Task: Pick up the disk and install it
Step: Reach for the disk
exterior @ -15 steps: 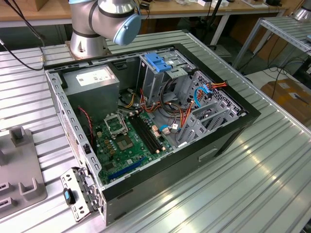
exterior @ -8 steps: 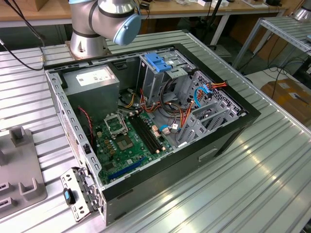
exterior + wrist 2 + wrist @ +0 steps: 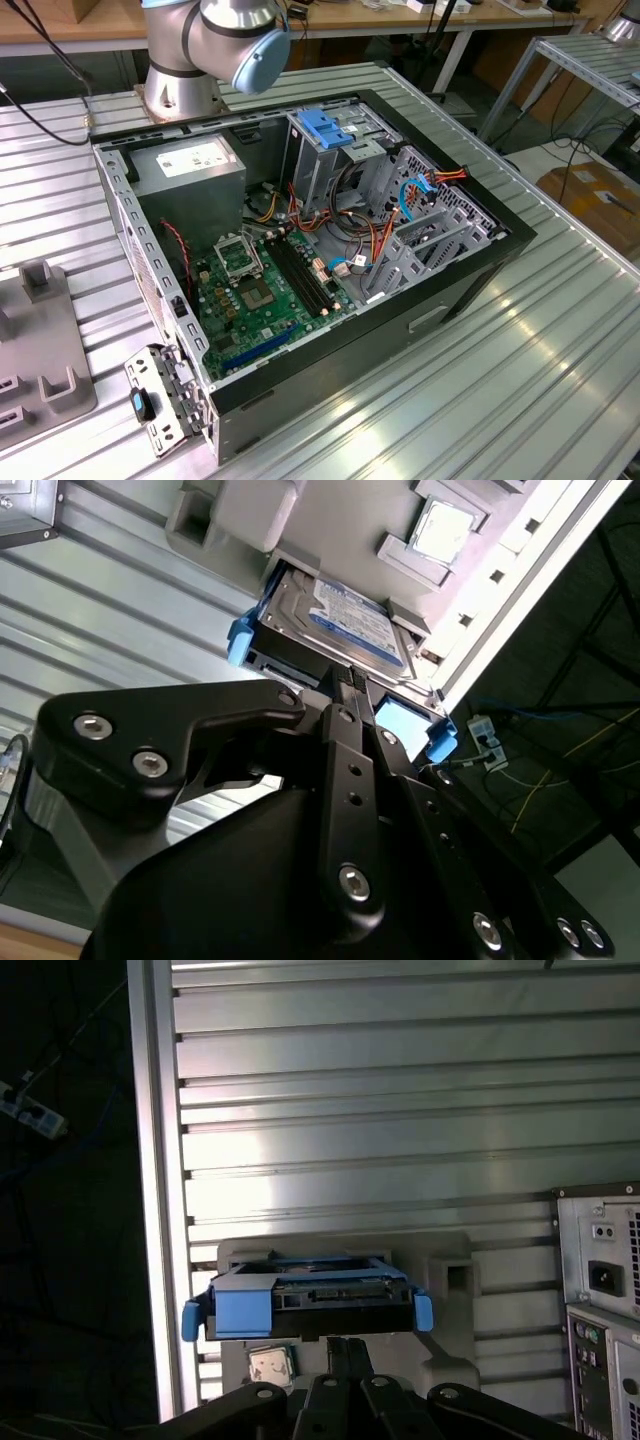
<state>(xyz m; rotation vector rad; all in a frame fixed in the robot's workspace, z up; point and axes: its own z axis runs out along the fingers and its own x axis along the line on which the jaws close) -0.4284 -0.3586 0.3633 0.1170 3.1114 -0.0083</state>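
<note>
Our hand [image 3: 350, 683] sits at one edge of the disk [image 3: 340, 615], which lies in a grey holder [image 3: 245, 510] on the counter [image 3: 100, 610]; our fingers are shut; whether they hold anything, we cannot tell.

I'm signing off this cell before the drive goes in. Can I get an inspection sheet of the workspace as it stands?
Surface: ribbed metal table, carrying an open computer case lying on its side.
Job's things: the disk lies in a grey holder with blue rails on its sides; it is not in the case.
Clutter: a processor chip in the same holder; a light-blue bracket atop the case's drive cage.
Grippers: the gripper is at the disk's near edge; it is shut; whether it grips cannot be told.
Cables: red, orange and blue leads loose inside the case.
Surroundings: a cardboard box on the floor beyond the table.
</note>
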